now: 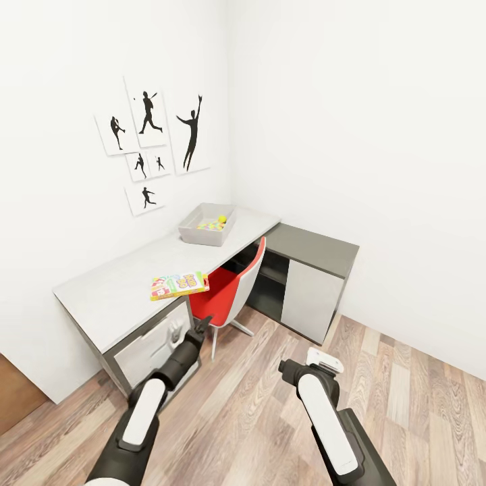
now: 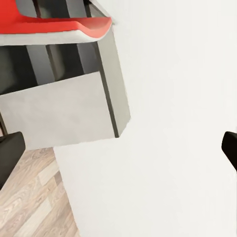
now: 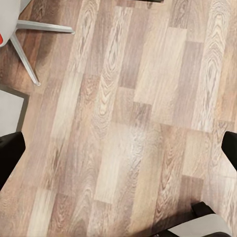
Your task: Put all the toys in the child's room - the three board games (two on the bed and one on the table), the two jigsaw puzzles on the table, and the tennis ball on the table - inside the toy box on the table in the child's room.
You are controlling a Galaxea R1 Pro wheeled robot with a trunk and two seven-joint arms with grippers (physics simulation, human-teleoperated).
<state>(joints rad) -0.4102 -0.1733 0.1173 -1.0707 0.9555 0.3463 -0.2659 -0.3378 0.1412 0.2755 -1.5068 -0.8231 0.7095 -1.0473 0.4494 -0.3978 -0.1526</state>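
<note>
Toy box (image 1: 202, 233) holds ball (image 1: 222, 219), jigsaw puzzles (image 1: 211, 226).

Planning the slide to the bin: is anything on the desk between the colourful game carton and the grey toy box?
Nothing visible. The colourful flat game carton lies near the pale desk's front edge, the shallow grey toy box sits farther back, and bare desktop lies between. The red-and-white chair stands beside the desk.

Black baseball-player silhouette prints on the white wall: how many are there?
6, clustered above the pale grey desk: one at far left, one top middle, a tall one right, two small middle ones, one lowest.
</note>
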